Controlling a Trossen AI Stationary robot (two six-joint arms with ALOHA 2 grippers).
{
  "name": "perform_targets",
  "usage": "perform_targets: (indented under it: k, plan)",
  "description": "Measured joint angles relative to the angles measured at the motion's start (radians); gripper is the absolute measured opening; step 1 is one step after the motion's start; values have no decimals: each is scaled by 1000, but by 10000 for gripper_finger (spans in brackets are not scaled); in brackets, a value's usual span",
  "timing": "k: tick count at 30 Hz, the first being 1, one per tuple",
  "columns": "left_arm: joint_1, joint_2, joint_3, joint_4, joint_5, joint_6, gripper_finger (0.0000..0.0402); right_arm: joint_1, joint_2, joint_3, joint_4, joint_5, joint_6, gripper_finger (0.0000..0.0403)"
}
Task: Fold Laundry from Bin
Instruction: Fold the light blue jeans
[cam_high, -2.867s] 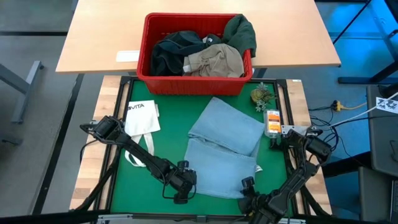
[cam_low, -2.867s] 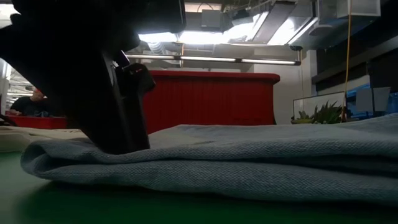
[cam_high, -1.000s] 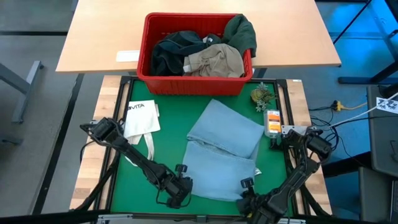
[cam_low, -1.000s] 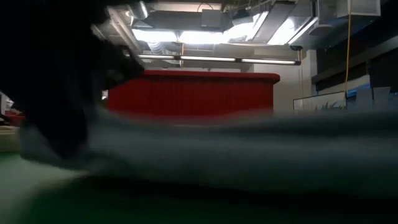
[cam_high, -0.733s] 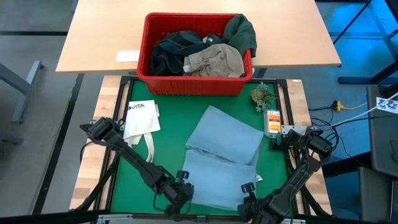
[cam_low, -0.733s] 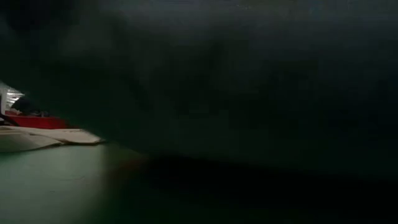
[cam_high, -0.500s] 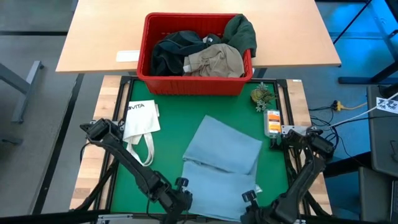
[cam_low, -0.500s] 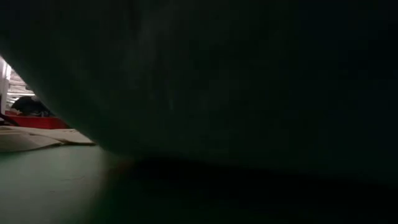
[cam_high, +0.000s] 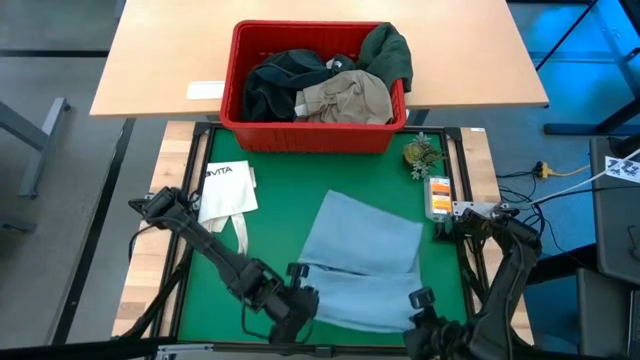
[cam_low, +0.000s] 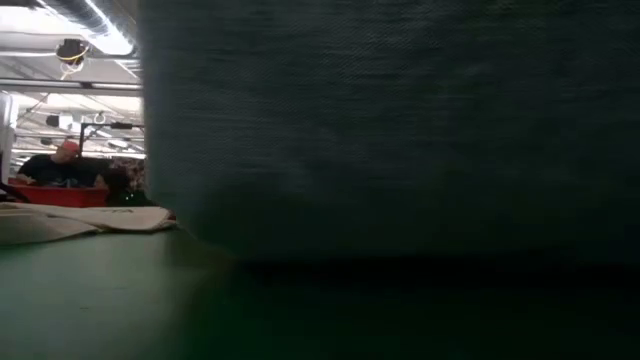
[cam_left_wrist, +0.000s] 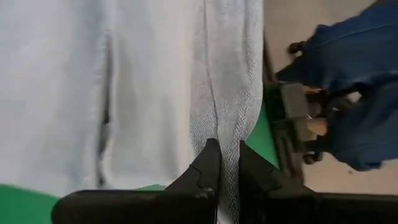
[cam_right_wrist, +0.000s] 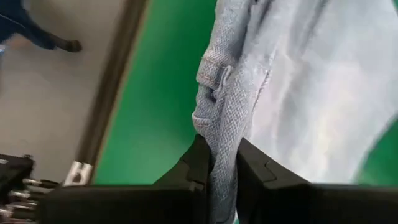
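Dragged nearer, jeans hang pinched between left gripper and right gripper.

Legible text: one item. The white tote bag, lying at the left of the high view on the green mat, carries dark printed lettering along its upper edge. The letters "VITA" can be read; anything before them is too small to tell.

The white label on the wooden table, left of the red bin, and the orange device at right centre show no readable markings.
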Motion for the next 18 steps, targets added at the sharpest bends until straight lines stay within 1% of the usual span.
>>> perform_targets:
  k: [3,7,11,14,18]
  plan:
    - [39,-1,19,-40,-7,42,20,-7,-11,1,-48,17,45,39]
    - [99,-1,32,-85,-27,107,20,-40,-50,-19,-43,8,78,39]
    - [167,-1,32,-129,-27,154,20,-87,-95,-54,-42,8,70,39]
    - [213,-1,32,-161,-29,209,20,-128,-147,-119,-41,9,59,39]
    - [266,-1,32,-176,-30,326,20,-189,-234,-248,-43,8,68,39]
